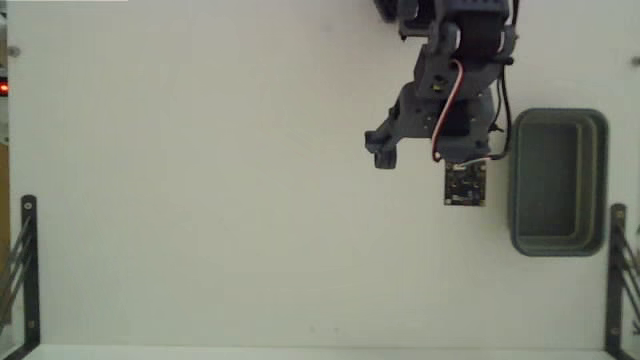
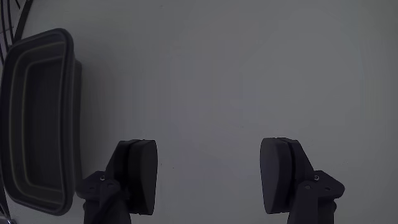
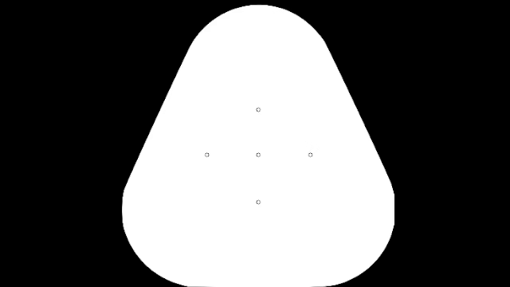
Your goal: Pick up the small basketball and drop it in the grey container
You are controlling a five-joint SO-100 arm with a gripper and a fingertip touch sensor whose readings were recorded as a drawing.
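The small basketball does not show in the fixed view or the wrist view. The grey container (image 1: 515, 180) lies at the right of the white table, and nothing shows inside it. In the wrist view the container (image 2: 71, 124) runs along the left edge. My gripper (image 2: 208, 155) is open, its two dark fingers spread wide over bare table with nothing between them. From the fixed view, the arm reaches down from the top edge, and the gripper (image 1: 415, 150) hangs just left of the container.
Black metal brackets stand at the lower left (image 1: 25, 260) and lower right (image 1: 618, 270) of the fixed view. The white table (image 1: 200, 180) stretches wide to the left of the arm.
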